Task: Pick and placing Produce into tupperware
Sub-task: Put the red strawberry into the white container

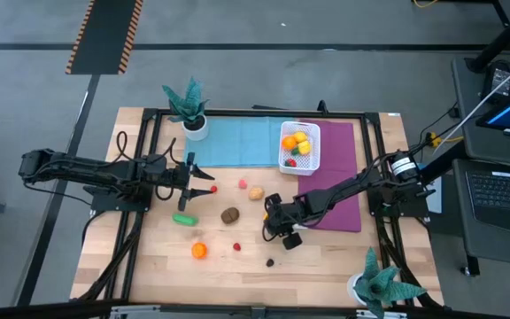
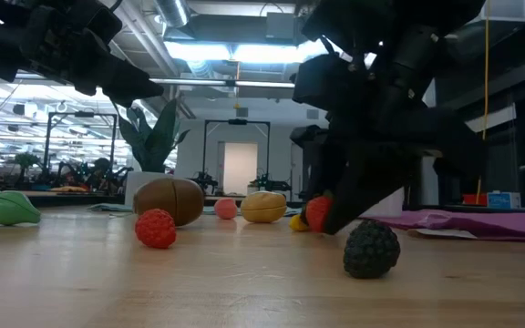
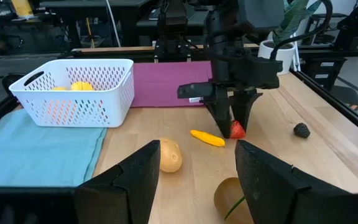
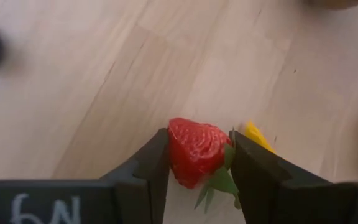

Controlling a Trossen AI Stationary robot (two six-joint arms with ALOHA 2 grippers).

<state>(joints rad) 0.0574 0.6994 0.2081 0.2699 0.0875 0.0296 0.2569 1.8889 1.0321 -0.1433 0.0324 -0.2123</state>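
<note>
strawberry [image 4: 194, 151] sits on the table [image 1: 237, 266] between the right end effector's [image 4: 199, 163] fingers, which press both its sides: the pick is in hand. next it wants lifting and carrying to the white basket [image 1: 300, 147] at the table's back, already holding some produce. the right arm reaches low over the middle, pointing down. the left end effector [image 3: 194, 171] waits half open, holding nothing.

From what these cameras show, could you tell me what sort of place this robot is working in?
Probably a robotics lab or workshop hall: hazard-striped floor tape beyond the wooden table, a laptop workstation beside it, and exposed ceiling ducts and strip lights overhead.
</note>
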